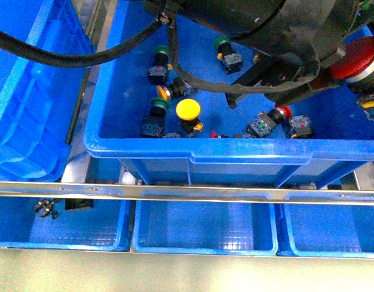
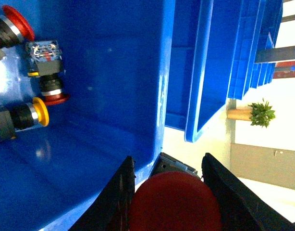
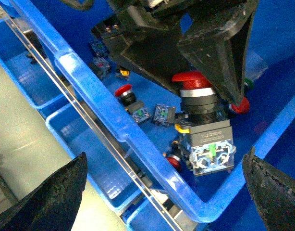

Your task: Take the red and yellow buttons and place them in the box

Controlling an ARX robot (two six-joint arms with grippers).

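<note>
**Red button held, box not yet reached**

A red button (image 1: 354, 61) is gripped in the closed left end effector (image 2: 169, 185), above the right end of the supply crate (image 1: 193, 152). The right end effector (image 3: 164, 166) is spread wide and nothing is held in it. The box (image 1: 28, 131), to the left, shows no buttons in its visible part, so the task is judged barely begun. In the front view two yellow buttons (image 1: 187, 109), two loose red buttons (image 1: 282, 112) and three green-capped switches (image 1: 161, 52) are counted.

Large red-capped button (image 1: 356, 58) held aloft at right, yellow-capped button (image 1: 187, 110) cap up at centre, nested blue box (image 1: 28, 91) far left
</note>
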